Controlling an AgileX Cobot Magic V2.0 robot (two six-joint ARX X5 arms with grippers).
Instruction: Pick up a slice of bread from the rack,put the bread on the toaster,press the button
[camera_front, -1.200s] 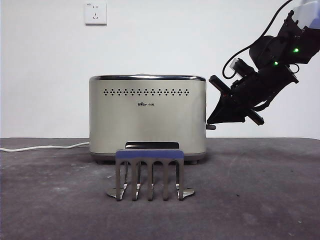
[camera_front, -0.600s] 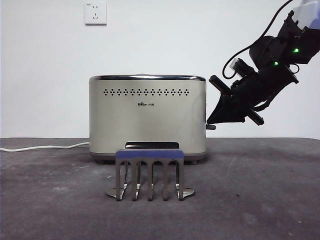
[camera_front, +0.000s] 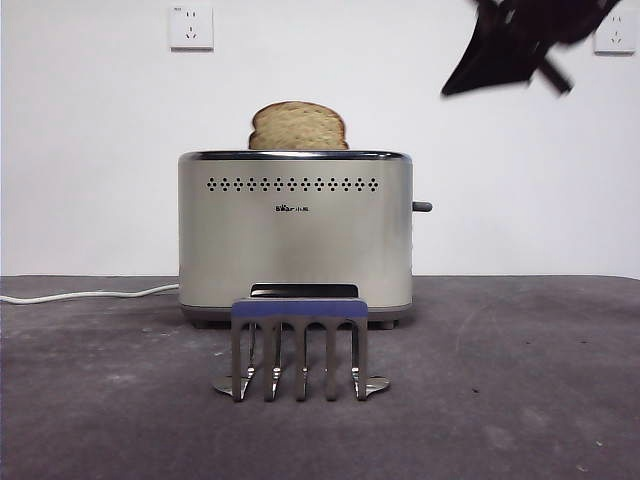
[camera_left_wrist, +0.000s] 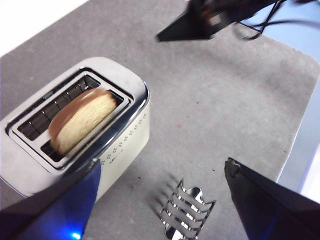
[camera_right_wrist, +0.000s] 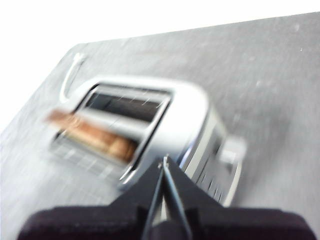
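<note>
One slice of bread (camera_front: 298, 126) standing upright in the front slot of the toaster (camera_front: 295, 235), domed top poking above the chrome rim; second slot behind it bare in the left wrist view (camera_left_wrist: 52, 107). One toaster on the desk (camera_front: 520, 380), white cord (camera_front: 85, 295) trailing off one end, button (camera_front: 422, 207) projecting from the opposite narrow wall, high on that wall. One rack (camera_front: 299, 345) on the desk just in front of the toaster, five prongs, nothing between them. Two hands. Right hand (camera_front: 497, 62) high in the air above and beyond the button end, well clear of toaster and button; jaws pressed together to a thin seam in its own wrist view (camera_right_wrist: 163, 165), clamping nothing, touching nothing. Left hand (camera_left_wrist: 160, 200) hovering above desk with rack below it, jaws spread wide apart, nothing between them, touching nothing. One wall socket (camera_front: 191, 27) above the toaster; part of another (camera_front: 615, 38) at the picture's edge.
</note>
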